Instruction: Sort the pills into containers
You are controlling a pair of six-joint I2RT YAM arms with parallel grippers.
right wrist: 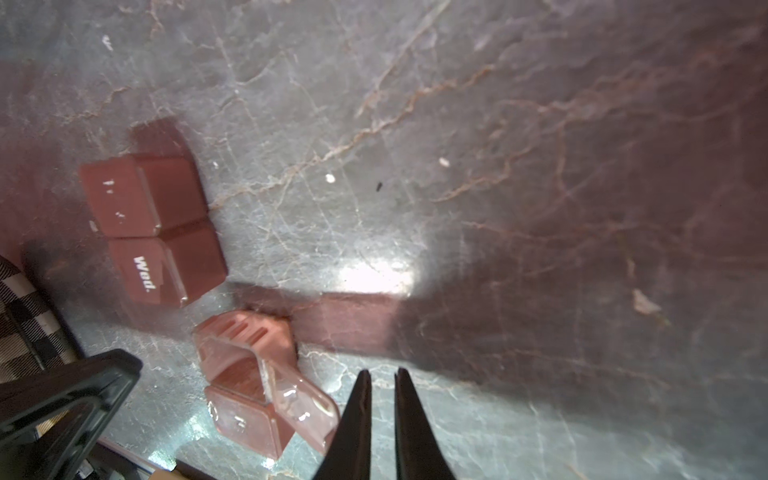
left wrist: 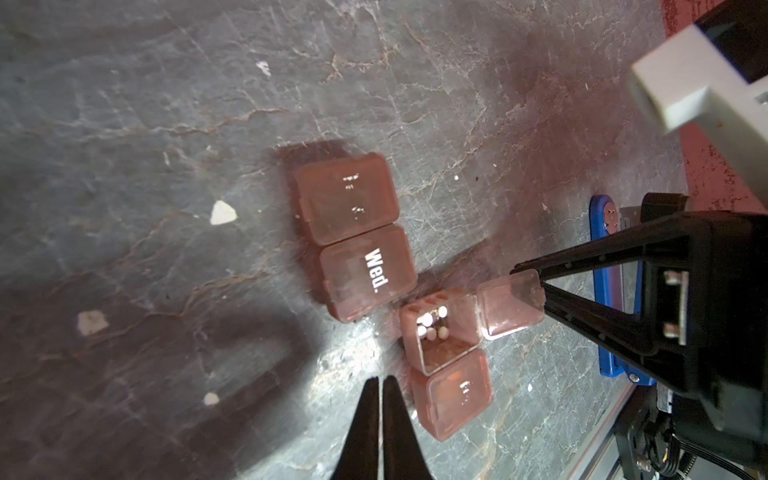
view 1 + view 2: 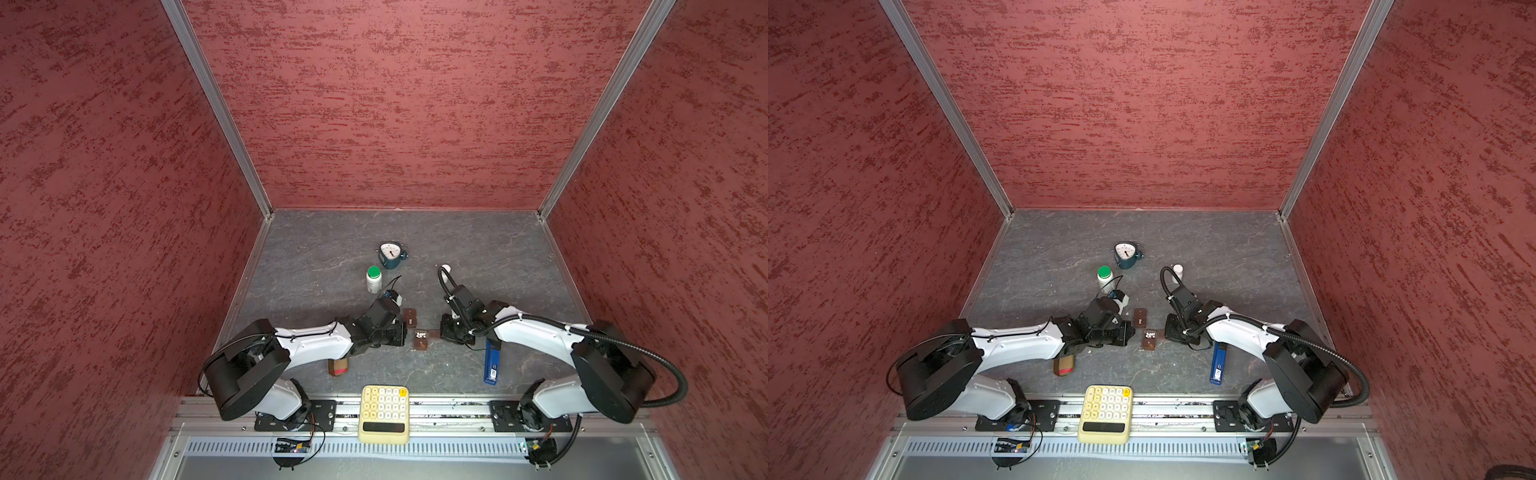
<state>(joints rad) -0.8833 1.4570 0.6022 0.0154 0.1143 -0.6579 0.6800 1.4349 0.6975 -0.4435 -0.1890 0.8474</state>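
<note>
The containers lie as two short brown pieces between my grippers. The piece marked "Wed." (image 2: pixel 368 272) (image 3: pixel 409 317) has both lids down. The other piece (image 3: pixel 421 339) (image 3: pixel 1149 338) has one cell open, with several white pills (image 2: pixel 432 324) inside. Its lid (image 2: pixel 511 305) (image 1: pixel 305 401) is swung out, and the cell beside it (image 2: pixel 455 395) is closed. My left gripper (image 2: pixel 380 380) (image 3: pixel 404 332) is shut and empty, just beside the open piece. My right gripper (image 1: pixel 382 374) (image 3: pixel 441 331) is nearly shut with a thin empty slit. One of its fingers (image 2: pixel 582 266) touches the lid's outer edge.
A white bottle with a green cap (image 3: pixel 373 279), a teal dial clock (image 3: pixel 391 254) and a small white bottle (image 3: pixel 445 269) stand further back. A blue stapler (image 3: pixel 492 361) lies under the right arm, a brown object (image 3: pixel 338 366) under the left. A yellow calculator (image 3: pixel 384 413) sits on the front rail.
</note>
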